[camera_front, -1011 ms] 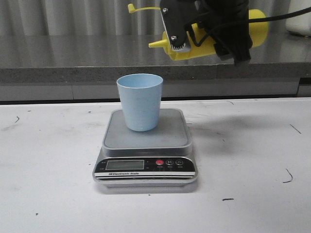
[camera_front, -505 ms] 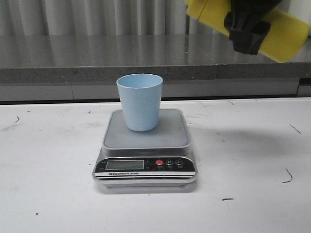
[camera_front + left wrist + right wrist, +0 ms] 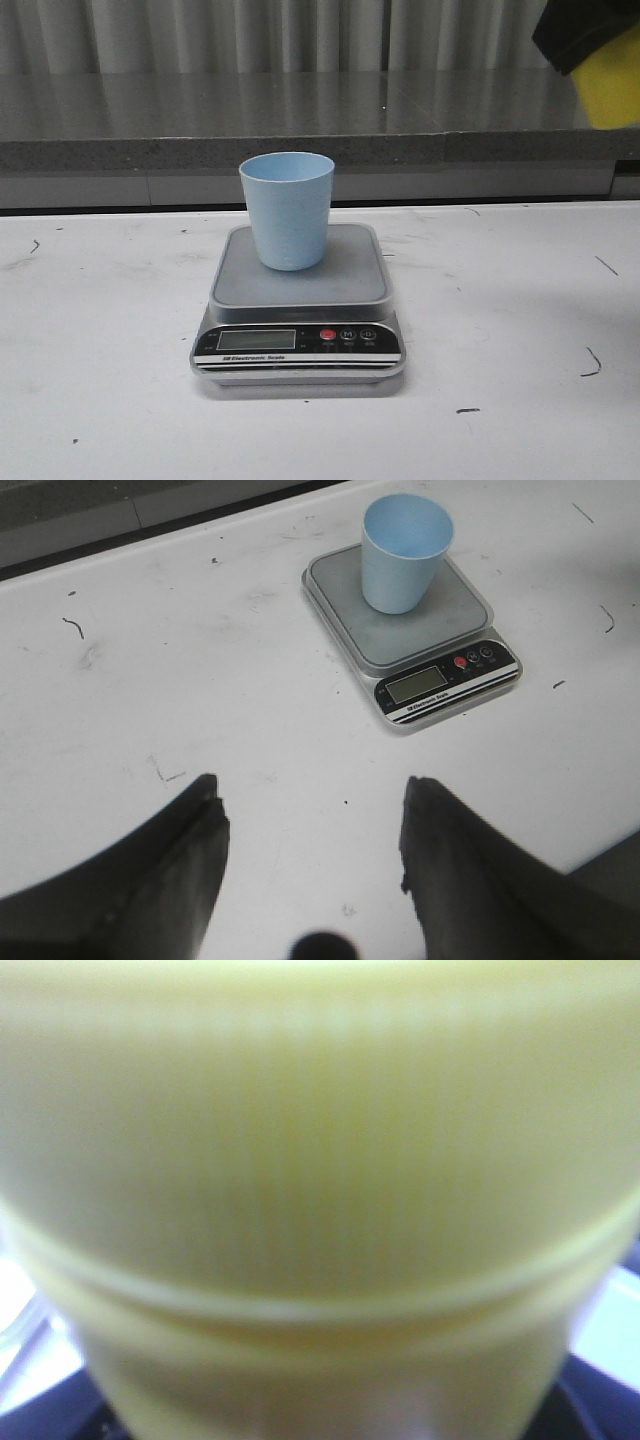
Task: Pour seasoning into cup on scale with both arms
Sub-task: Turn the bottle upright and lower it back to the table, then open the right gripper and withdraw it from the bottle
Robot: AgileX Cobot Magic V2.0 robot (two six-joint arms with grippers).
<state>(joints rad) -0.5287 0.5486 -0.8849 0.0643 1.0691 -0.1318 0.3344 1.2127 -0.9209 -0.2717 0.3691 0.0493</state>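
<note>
Seasoning bottle (image 3: pixel 612 88) showed only as a yellow corner at the upper right edge of the front frame, under a black piece of the right gripper (image 3: pixel 575 35); those jaws clenched it. Centre frame, the blue cup (image 3: pixel 288 208) stood upright on the scale (image 3: pixel 300 300) on the white surface (image 3: pixel 100 330). Left gripper (image 3: pixel 310 850) jaws were spread, grasping nothing.

white table (image 3: pixel 110 330) with dark scuff marks; grey ledge (image 3: pixel 200 150) behind; corrugated metal wall (image 3: pixel 200 35).
</note>
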